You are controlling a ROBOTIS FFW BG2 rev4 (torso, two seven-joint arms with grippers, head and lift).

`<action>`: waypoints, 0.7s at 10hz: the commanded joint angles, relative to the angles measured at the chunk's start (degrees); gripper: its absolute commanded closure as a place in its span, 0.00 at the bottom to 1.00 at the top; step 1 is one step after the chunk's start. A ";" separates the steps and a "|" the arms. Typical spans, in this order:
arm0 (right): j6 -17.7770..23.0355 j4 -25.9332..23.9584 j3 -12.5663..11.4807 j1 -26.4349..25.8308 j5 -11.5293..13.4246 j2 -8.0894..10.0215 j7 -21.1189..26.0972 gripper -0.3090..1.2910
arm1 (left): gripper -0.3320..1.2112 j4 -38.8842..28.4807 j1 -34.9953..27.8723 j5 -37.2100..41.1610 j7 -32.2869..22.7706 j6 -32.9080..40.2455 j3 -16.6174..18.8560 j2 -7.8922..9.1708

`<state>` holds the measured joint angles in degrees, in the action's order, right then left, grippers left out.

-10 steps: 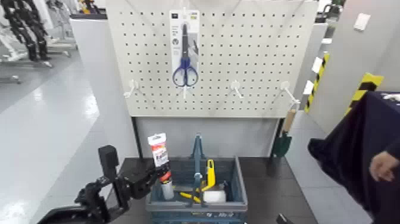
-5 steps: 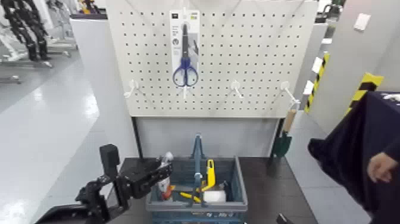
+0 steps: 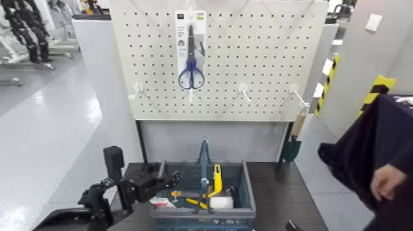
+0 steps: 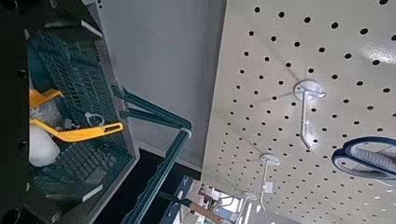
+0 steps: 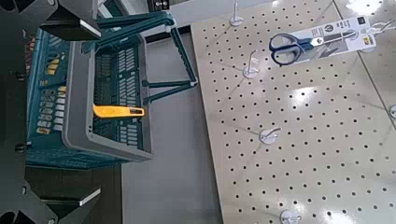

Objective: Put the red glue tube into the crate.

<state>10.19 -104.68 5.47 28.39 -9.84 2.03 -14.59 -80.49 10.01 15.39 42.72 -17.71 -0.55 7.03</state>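
Observation:
The red glue tube (image 3: pixel 160 201) lies flat inside the left end of the crate (image 3: pixel 246 184), with only its white and red end showing over the rim. The crate's tall blue handle (image 3: pixel 203 161) stands across its middle. My left gripper (image 3: pixel 167 180) is open and empty, just above the crate's left rim and over the tube. My right gripper (image 5: pixel 73 107) is open and parked low at the front right, its tip just showing in the head view (image 3: pixel 291 225). The crate also shows in the left wrist view (image 4: pixel 89 89) and the right wrist view (image 5: pixel 117 140).
A yellow-handled tool (image 3: pixel 216 179) and a white block (image 3: pixel 222 201) lie in the crate. Blue-handled scissors on a card (image 3: pixel 190 48) hang on the pegboard (image 3: pixel 258 61) behind it, with bare hooks. A green trowel (image 3: pixel 292 146) hangs at the right. A person's hand (image 3: pixel 386 180) is at the far right.
The left gripper held the tube upright over the crate's left end, then let go. The tube dropped and now lies in the crate. The person's hand moved down.

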 commanded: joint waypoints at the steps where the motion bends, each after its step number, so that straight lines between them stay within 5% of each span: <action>1: 0.00 0.00 -0.02 0.00 0.00 0.08 0.00 0.28 | 0.18 -0.46 0.01 -0.01 0.00 -0.04 -0.15 -0.09; 3: 0.09 0.00 -0.02 0.09 0.00 0.08 0.00 0.28 | 0.18 -5.12 -1.84 -0.89 -1.41 0.84 0.38 -0.09; 7: 0.27 0.00 -0.46 0.35 -0.18 -0.19 -0.53 0.28 | 0.19 -25.68 -18.10 -5.20 -16.00 2.42 1.17 -0.52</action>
<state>10.43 -104.68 5.02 28.70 -9.99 1.86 -15.12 -103.33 -5.24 10.40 27.28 -15.54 0.72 6.54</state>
